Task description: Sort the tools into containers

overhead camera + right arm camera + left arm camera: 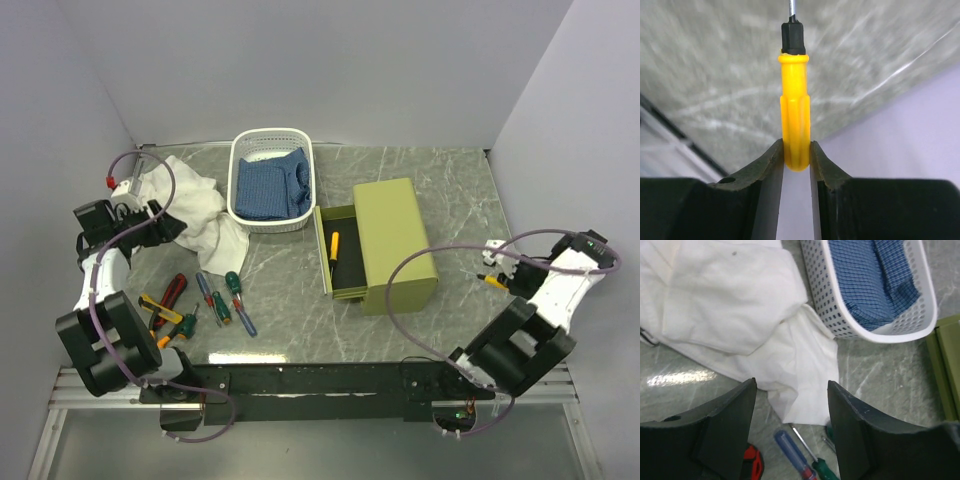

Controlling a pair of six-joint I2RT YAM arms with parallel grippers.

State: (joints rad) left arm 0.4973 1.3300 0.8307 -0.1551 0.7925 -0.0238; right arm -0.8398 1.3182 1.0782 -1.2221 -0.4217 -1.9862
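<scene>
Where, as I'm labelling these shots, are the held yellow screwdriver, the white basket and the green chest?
yellow screwdriver [795, 125]: right wrist view, middle of its handle.
white basket [268, 223]: top external view, its near side wall.
green chest [395, 235]: top external view, its flat top panel.

On my feed, the slim screwdriver with a yellow fluted handle [795, 125] has a black collar, and the right gripper [796, 147] is black. The boxy metal drawer chest [395, 235] is olive green. The oval perforated plastic basket [270, 222] is white, and its folded fabric [270, 185] is blue in a fine check. The crumpled cloth [195, 205] is white, and the tabletop [440, 180] is grey, veined like marble.
</scene>
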